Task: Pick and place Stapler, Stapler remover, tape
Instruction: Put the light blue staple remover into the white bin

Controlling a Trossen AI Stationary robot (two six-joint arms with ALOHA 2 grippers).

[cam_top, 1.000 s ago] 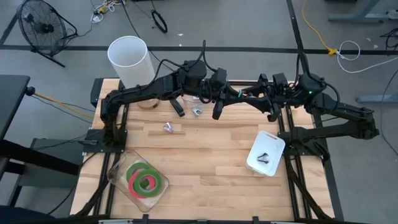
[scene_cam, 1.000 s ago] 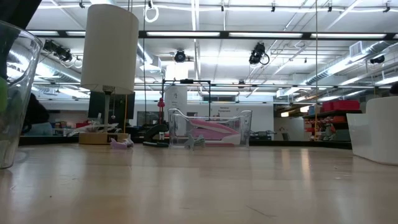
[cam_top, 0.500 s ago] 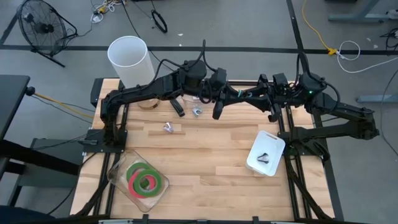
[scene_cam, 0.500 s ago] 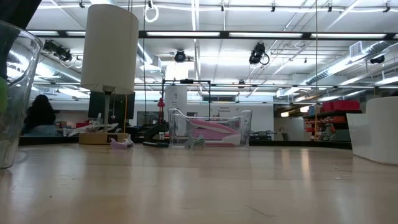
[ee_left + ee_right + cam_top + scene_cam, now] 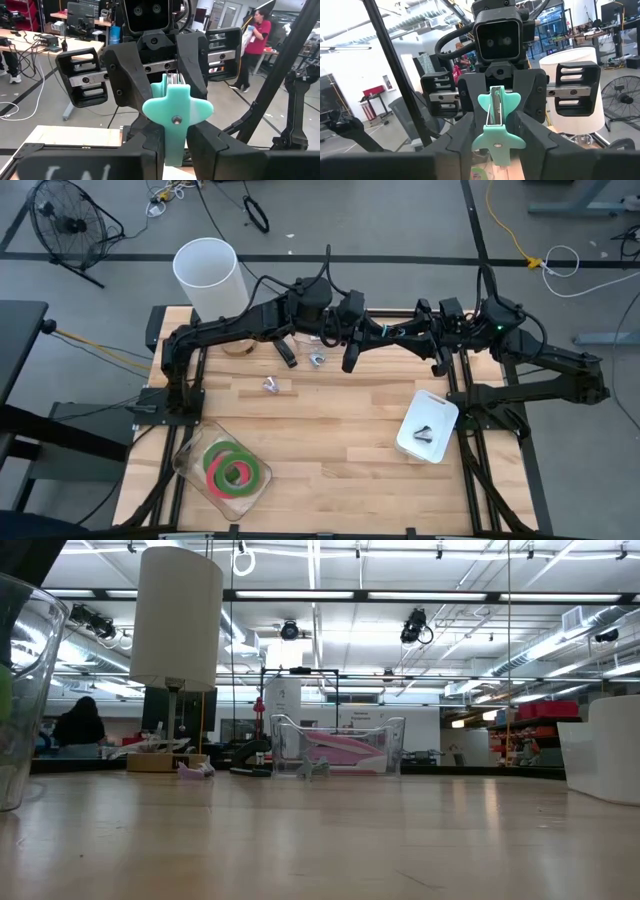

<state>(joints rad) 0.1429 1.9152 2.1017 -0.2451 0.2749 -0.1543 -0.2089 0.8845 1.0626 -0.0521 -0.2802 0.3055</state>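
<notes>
Teal staple remover (image 5: 177,120) sits in mid-air above the back of the wooden table (image 5: 330,430), pinched at once by the left gripper (image 5: 372,332) and the right gripper (image 5: 388,332), tips facing each other in a handover; both pincers are narrowed onto it, one at each end of the plastic body. Risk, as I judge it: if one side lets go before the other has a firm bite, the remover drops to the table; if both pull while clamped, it may twist or slip out sideways, the body being small and smooth. Containers: a clear tray (image 5: 192,470) at the near left corner holds the tape (image 5: 236,470), green and pink-red rolls lying flat and overlapping. A white tray (image 5: 440,412) near the right edge holds a small dark item (image 5: 423,433), too small to name. A lamp with a white cylinder shade (image 5: 209,277) stands at the back left corner. Small metallic pieces (image 5: 271,385) lie loose on the table, well apart from either tray.
</notes>
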